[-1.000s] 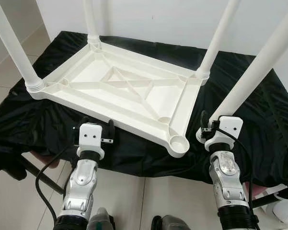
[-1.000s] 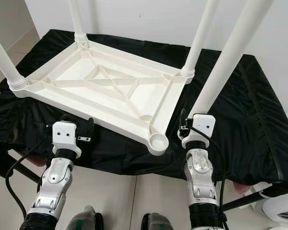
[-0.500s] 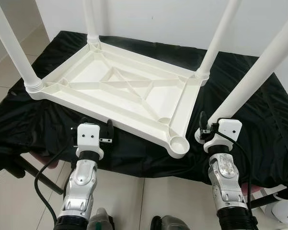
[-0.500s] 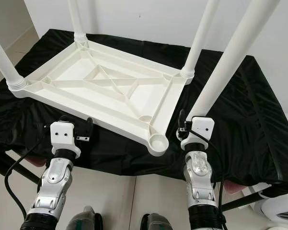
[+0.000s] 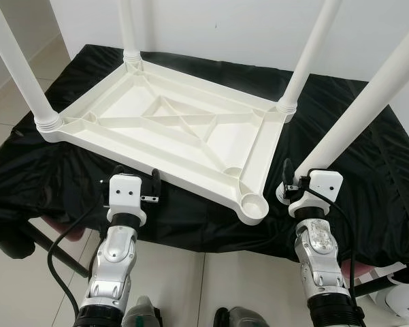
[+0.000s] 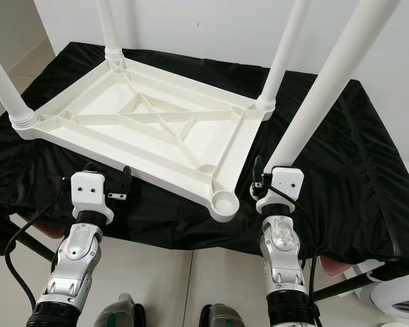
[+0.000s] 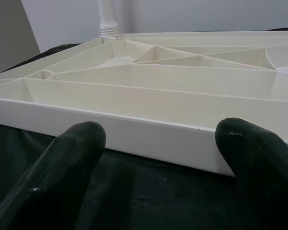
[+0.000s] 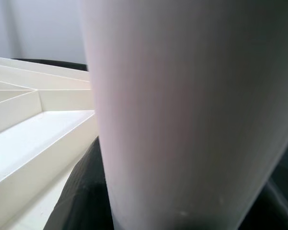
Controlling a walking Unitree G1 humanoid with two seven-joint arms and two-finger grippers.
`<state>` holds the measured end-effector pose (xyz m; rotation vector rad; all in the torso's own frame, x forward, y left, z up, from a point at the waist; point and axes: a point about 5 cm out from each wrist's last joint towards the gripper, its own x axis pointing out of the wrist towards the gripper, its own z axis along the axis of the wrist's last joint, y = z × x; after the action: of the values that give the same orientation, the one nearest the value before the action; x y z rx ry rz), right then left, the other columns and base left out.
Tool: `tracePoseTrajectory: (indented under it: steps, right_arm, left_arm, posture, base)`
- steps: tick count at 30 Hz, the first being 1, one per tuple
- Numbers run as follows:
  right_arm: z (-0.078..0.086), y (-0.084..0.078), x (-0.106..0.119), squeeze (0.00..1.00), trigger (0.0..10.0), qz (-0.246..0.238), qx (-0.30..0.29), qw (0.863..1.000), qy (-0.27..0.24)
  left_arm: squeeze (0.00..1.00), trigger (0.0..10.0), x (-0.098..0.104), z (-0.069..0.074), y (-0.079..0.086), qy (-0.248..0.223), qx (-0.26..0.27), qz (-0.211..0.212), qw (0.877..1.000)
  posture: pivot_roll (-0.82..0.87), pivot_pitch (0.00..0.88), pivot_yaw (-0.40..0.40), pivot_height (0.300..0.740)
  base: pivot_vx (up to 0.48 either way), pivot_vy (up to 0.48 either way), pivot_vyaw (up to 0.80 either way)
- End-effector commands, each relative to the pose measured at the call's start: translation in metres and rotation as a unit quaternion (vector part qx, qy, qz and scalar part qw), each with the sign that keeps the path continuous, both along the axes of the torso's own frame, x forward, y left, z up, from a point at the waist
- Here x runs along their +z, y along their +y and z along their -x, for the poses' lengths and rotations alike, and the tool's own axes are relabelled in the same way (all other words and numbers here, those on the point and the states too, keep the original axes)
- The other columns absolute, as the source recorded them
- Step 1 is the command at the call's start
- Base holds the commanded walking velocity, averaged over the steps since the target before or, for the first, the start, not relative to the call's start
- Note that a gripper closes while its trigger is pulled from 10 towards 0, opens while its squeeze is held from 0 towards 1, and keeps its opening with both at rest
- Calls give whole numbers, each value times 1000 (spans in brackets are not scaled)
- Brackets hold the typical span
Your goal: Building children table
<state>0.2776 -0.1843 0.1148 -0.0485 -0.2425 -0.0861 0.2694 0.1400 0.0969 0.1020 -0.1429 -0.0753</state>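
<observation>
A white plastic table top [image 5: 190, 170] lies upside down on a black cloth. Three white legs stand in its corners: near left [image 5: 20, 75], far left [image 5: 127, 30] and far right [image 5: 306, 54]. The near right corner socket [image 5: 252, 203] is empty. My right gripper [image 5: 294, 182] is shut on the lower end of the fourth leg [image 5: 367, 109], which leans up and to the right, just right of that socket. In the right wrist view the leg [image 8: 191, 105] is very close. My left gripper [image 5: 136, 180] is open, its fingertips [image 7: 62, 167] a little short of the top's front rim [image 7: 134, 129].
The black cloth [image 5: 367, 184] covers a low platform reaching past the table top on all sides. A white wall [image 5: 224, 27] stands behind it. Tiled floor [image 5: 184, 279] lies below the front edge, with a white object [image 5: 405, 300] at the lower right.
My right gripper has held nearly still with the leg, still beside the empty socket. The left gripper and table top have barely moved.
</observation>
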Motion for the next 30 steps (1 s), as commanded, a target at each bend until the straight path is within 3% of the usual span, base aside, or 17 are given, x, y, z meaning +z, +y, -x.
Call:
tracePoseTrajectory:
  steps: [1,30]
  right_arm:
    - [2,0,-11,0,10000,-7,-2,1000,25]
    - [3,-8,-12,0,10000,-5,-12,1000,19]
  left_arm:
    - [0,10000,-3,0,-1,6,-5,-2,1000]
    - [0,10000,-2,1,1,4,-15,-14,1000]
  posture:
    - [44,16,-25,740]
    - [51,20,-34,740]
  base:
    - [0,0,0]
    - [0,0,0]
